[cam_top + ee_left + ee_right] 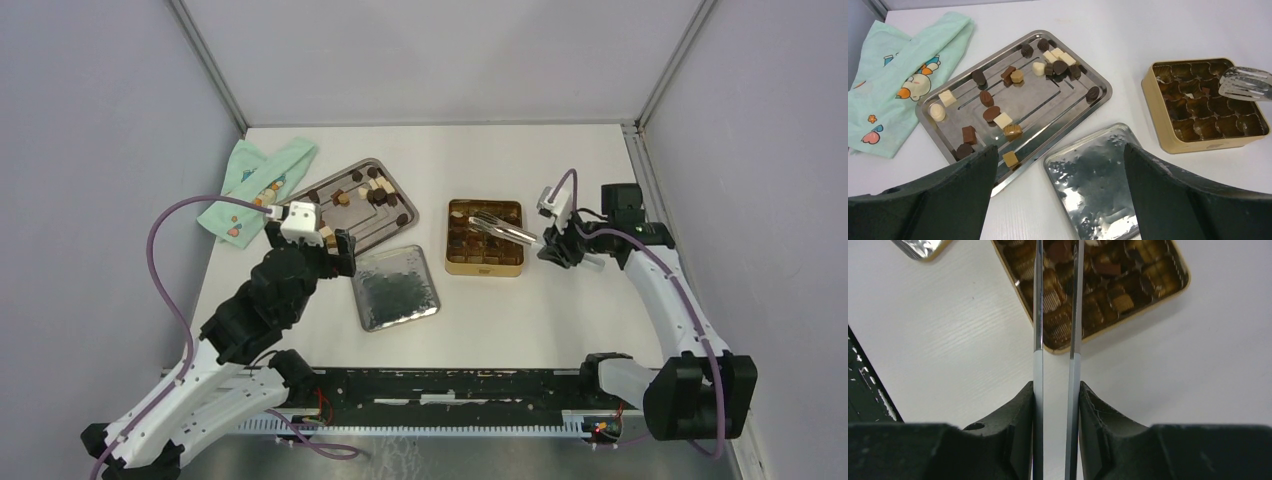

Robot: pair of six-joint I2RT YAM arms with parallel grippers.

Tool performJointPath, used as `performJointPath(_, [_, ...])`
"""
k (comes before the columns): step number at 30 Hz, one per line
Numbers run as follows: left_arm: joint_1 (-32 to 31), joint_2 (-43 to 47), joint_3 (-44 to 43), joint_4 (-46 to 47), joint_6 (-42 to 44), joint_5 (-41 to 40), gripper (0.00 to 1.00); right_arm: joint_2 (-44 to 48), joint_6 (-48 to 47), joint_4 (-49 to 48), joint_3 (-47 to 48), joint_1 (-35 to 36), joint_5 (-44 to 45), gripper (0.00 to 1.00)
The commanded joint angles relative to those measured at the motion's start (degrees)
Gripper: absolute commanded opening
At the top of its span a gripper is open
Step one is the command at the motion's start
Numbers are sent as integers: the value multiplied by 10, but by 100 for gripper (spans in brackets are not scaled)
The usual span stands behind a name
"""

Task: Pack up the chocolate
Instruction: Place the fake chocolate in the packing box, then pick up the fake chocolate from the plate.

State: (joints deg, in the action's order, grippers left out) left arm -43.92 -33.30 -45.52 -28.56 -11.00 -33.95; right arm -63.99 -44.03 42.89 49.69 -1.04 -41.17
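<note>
Steel shows in the ribbed tray (pixel 1048 107) at the left of the white table (pixel 500 330), where the chocolate (pixel 991 113) lies scattered in dark, tan and cream pieces. A mint cloth (pixel 903 75) lies just beside the tray's far-left side. The left gripper (pixel 1060 149) hangs over the tray's near corner with its jaws spread wide and nothing between them. An upturned silver lid (pixel 1093 185) lies between the tray and the gold tin (pixel 1168 137). The right gripper (pixel 1055 390) clamps the handles of metal tongs (pixel 1245 82), whose tips reach over the tin's moulded cups; whether they carry a piece I cannot tell.
</note>
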Motion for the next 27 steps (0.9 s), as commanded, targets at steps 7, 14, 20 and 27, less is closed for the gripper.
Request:
performJointPath(7, [15, 7, 0, 14, 22, -32, 100, -92, 42, -79, 149, 187, 30, 38])
performJointPath(14, [24, 24, 2, 17, 19, -52, 99, -219, 73, -99, 267, 315, 91, 38])
performJointPath(20, [35, 45, 5, 21, 17, -66, 99, -349, 86, -90, 375, 407, 174, 38])
performJointPath(27, [48, 63, 10, 27, 19, -63, 99, -475, 106, -75, 497, 455, 229, 38])
